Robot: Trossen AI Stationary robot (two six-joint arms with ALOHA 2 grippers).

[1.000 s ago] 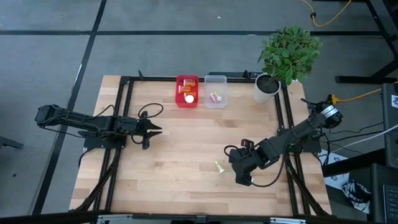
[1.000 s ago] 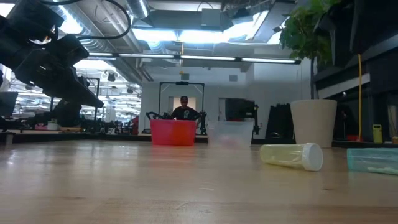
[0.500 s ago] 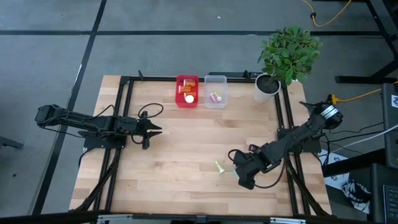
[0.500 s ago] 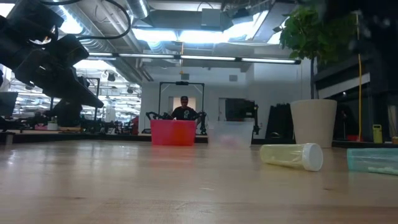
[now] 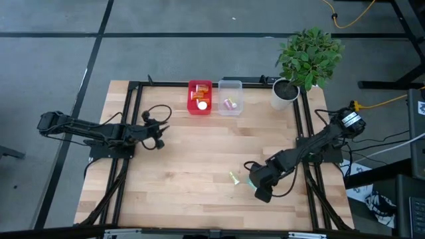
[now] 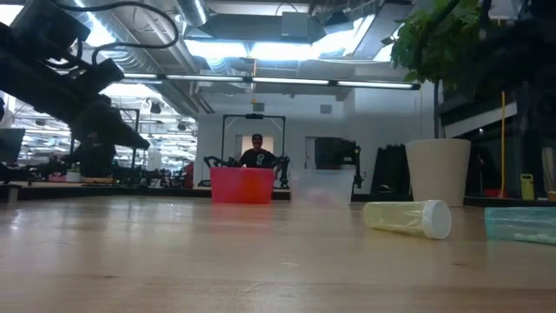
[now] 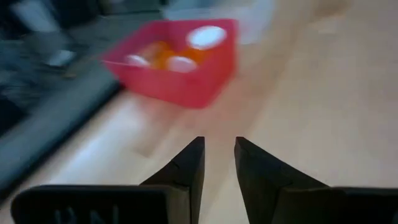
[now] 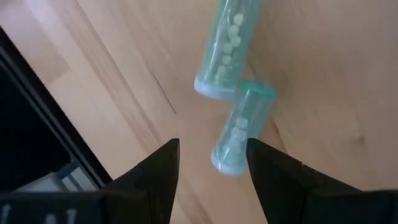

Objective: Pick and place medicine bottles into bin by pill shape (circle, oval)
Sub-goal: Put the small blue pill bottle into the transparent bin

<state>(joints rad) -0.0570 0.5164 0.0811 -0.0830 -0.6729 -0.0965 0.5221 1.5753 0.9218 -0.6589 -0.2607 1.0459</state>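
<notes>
Two slim pale vials lie on their sides on the wooden table at the near right. One is yellow-green (image 5: 234, 178) (image 6: 407, 217); the other is teal (image 8: 239, 127) (image 6: 521, 223). Both hold small round pills. My right gripper (image 8: 211, 155) (image 5: 253, 180) hangs open just above them, pointing steeply down, its fingers standing either side of the teal vial's near end. My left gripper (image 7: 219, 155) (image 5: 158, 133) waits at the table's left, its fingers a narrow gap apart with nothing between them. The red bin (image 5: 200, 97) holds orange bottles with white caps. The clear bin (image 5: 230, 97) holds a purple vial.
A potted plant (image 5: 287, 91) stands at the far right corner. A black frame (image 5: 133, 119) runs along the table's edges. Bare wood lies between the vials and the two bins at the far middle. A person (image 6: 256, 155) sits in the room beyond the table.
My right gripper has come down toward the two vials, drifted a little toward the table's near edge and rolled at the wrist, its fingers staying open. My left gripper has moved a little and swung round toward the red bin.
</notes>
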